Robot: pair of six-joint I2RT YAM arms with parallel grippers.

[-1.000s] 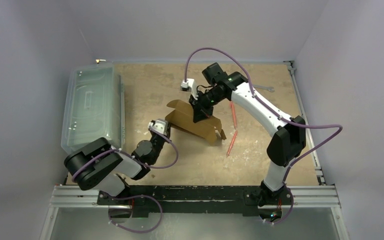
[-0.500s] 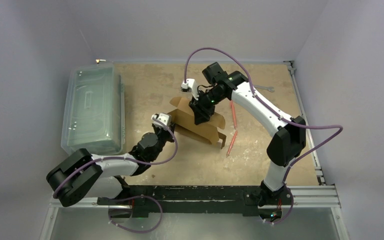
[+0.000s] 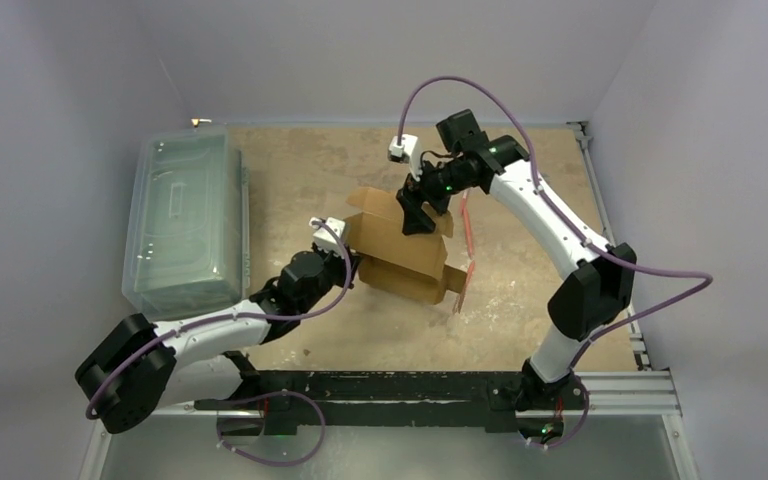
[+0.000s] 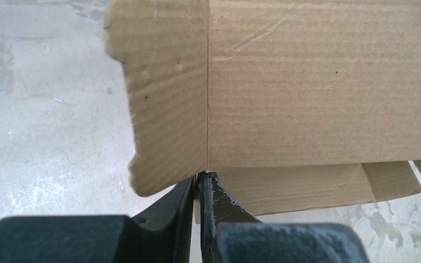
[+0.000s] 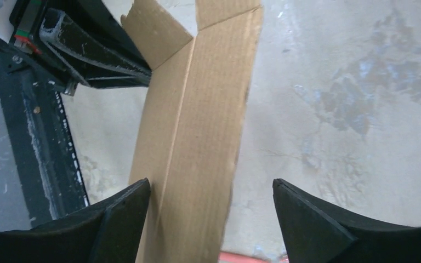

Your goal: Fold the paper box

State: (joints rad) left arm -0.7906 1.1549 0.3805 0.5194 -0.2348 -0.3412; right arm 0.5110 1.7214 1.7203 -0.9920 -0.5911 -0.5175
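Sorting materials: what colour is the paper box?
The paper box is plain brown; left wrist view.

No words, numbers, labels or brand marks are showing legibly in any of the views. The paper box [image 4: 318, 82] is presenting only plain brown corrugated faces. In the right wrist view, a small red-and-green patch [image 5: 24, 35] on the black hardware beside it is appearing too blurred to read.

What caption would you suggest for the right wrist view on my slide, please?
Open right tool poised over a raised panel of the paper box.
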